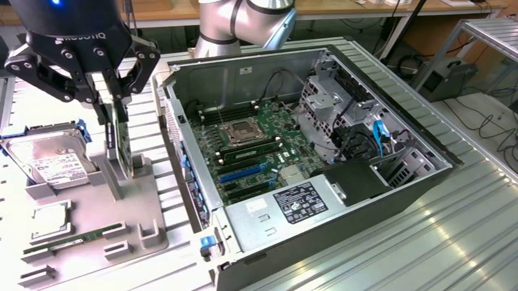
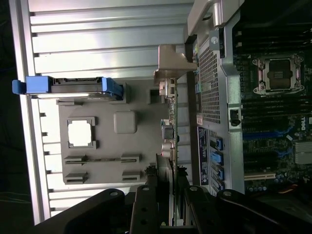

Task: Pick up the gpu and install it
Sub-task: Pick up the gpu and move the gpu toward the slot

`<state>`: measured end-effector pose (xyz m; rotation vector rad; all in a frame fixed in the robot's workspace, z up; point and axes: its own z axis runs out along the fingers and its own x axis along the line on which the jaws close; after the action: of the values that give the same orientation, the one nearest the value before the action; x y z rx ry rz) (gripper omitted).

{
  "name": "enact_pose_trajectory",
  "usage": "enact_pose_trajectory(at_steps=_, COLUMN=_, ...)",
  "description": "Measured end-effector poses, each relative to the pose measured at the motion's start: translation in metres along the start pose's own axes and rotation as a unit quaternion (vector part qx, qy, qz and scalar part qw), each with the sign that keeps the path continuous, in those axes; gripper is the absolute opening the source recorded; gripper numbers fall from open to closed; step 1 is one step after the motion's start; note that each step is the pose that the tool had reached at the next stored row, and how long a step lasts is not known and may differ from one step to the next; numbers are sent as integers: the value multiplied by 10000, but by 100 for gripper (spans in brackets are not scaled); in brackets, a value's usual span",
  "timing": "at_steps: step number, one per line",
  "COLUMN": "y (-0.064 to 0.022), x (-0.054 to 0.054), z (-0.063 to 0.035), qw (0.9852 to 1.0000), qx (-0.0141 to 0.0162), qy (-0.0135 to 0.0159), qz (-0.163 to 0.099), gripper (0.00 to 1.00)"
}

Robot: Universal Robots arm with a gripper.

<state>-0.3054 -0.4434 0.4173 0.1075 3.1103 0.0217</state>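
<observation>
The gpu (image 1: 121,145) stands upright and edge-on over the grey holder tray (image 1: 91,203) at the exterior view's left, its lower edge level with the tray's posts. I cannot tell whether it still rests in its slot. My gripper (image 1: 109,115) comes down from above, its fingers shut on the card's upper edge. In the wrist view the gpu (image 2: 170,136) runs as a thin edge out from between my fingers (image 2: 146,200), with its metal bracket (image 2: 168,73) at the far end. The open computer case (image 1: 190,130) lies beside the tray, motherboard (image 1: 251,151) exposed.
On the tray lie a silver hard drive (image 1: 48,157) in blue rails, a CPU (image 1: 50,217) and a green RAM stick (image 1: 73,239). Blue expansion slots (image 1: 242,174) sit on the motherboard. The arm's base (image 1: 235,24) stands behind the case. Ribbed metal tabletop (image 1: 421,242) surrounds everything.
</observation>
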Motion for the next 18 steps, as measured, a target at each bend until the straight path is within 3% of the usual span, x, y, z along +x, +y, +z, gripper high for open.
enact_pose_trajectory(at_steps=18, y=1, x=-1, z=-43, qw=10000, qx=0, qy=0, qz=0, gripper=26)
